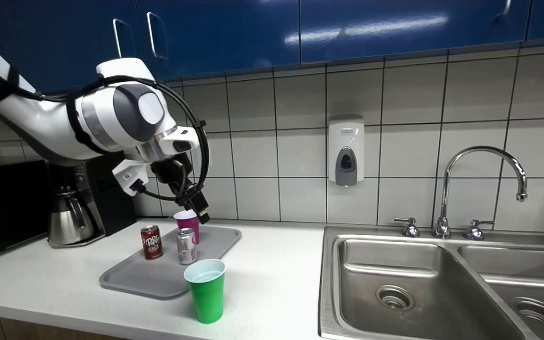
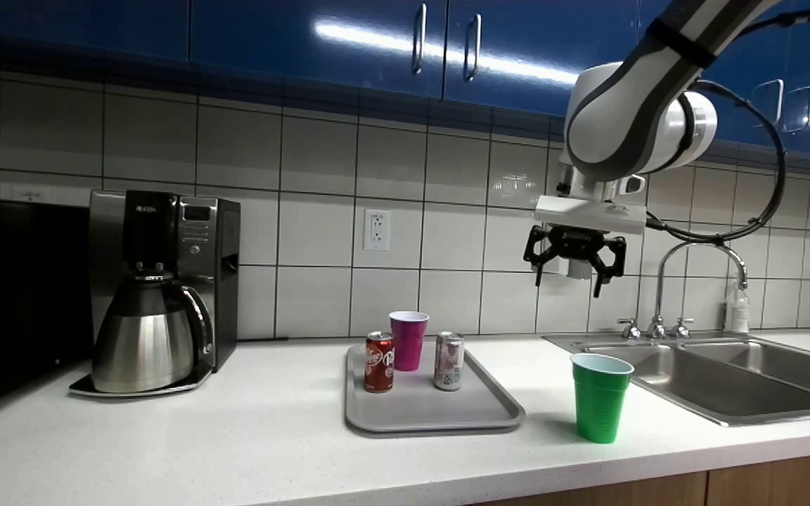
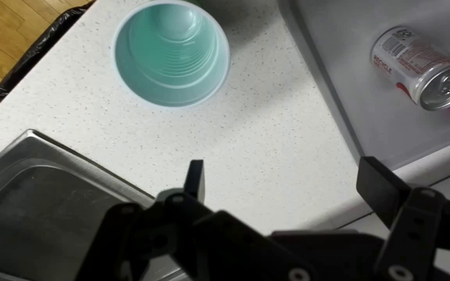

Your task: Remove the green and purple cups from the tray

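Below the wide-apart black gripper (image 2: pixel 567 289), a green plastic cup (image 2: pixel 600 402) stands near a flat grey tray (image 2: pixel 433 417) holding a purple plastic cup (image 2: pixel 409 343).

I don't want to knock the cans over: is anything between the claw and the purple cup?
Nothing visible: the open claw hangs higher than the purple cup, with apparently free air between. The silver soda can stands near the cup on the tray, toward the sink, so a low approach might brush that can.

On the tray (image 2: pixel 433 416), one cup (image 2: pixel 410 343) behind two cans (image 2: pixel 449 362); another cup (image 2: pixel 599 400) on the counter (image 2: pixel 271 422), between tray and sink (image 1: pixel 329 283).
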Robot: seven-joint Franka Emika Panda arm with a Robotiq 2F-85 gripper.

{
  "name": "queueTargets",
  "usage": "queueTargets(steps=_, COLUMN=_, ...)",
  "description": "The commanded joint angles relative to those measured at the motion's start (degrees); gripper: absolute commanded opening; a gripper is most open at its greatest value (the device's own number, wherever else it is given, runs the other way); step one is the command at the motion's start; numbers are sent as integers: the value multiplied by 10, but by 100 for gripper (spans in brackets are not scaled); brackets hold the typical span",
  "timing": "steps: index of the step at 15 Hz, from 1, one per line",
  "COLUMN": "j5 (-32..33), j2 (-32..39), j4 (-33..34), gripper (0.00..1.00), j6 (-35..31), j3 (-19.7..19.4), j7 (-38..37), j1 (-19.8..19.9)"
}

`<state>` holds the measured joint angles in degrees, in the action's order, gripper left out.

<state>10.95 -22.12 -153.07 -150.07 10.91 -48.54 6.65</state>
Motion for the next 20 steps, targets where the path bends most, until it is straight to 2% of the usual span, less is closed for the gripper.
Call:
queueTargets(steps=1, j5=25, j2=34, j4=35, gripper=100, j6=-9, j3=32, j7=-43, j1=18)
queueTargets(steps=2, j5=30, j2=37, j4=39, gripper=100, j6=-8, j3=36, j7=-51, j1=17)
queueTargets(steps=3, j5=7, j2=17, j4=18, gripper=100, j6=-3, j3=15, j7=-20, j1=-2)
queueTargets(steps=11, j5=15, j2=32, j4=31, gripper=100, j6=-4, j3=19, j7=-31, j1=-3)
queueTargets(steps=14, j5=60, j2=29, j4=33, gripper=100, j6=-6, j3=42, j7=-82, j1=21)
queueTargets(steps=20, j5=165, j2=49, j4=46, gripper=100, j6=-14, j3=62, j7=-193, j1=40)
